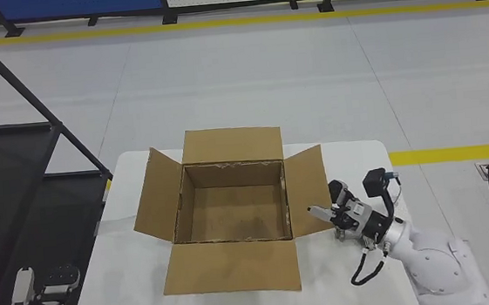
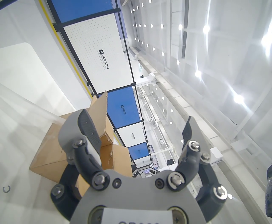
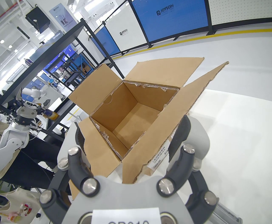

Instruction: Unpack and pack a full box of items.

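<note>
Judging by the cardboard box (image 1: 233, 174) standing open and empty on the table (image 1: 354, 156), we are between unpacking and packing. Our right gripper (image 1: 320, 211) hovers just beside it, our left gripper (image 2: 136, 117) points upward, both spread wide and holding nothing; next we need an item to grasp.

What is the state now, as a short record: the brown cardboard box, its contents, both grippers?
box: brown cardboard box, upright on the white table, four flaps open
contents: nothing visible inside
right gripper: open, straddling the side flap edge; contact unclear
left gripper: open, empty
</note>
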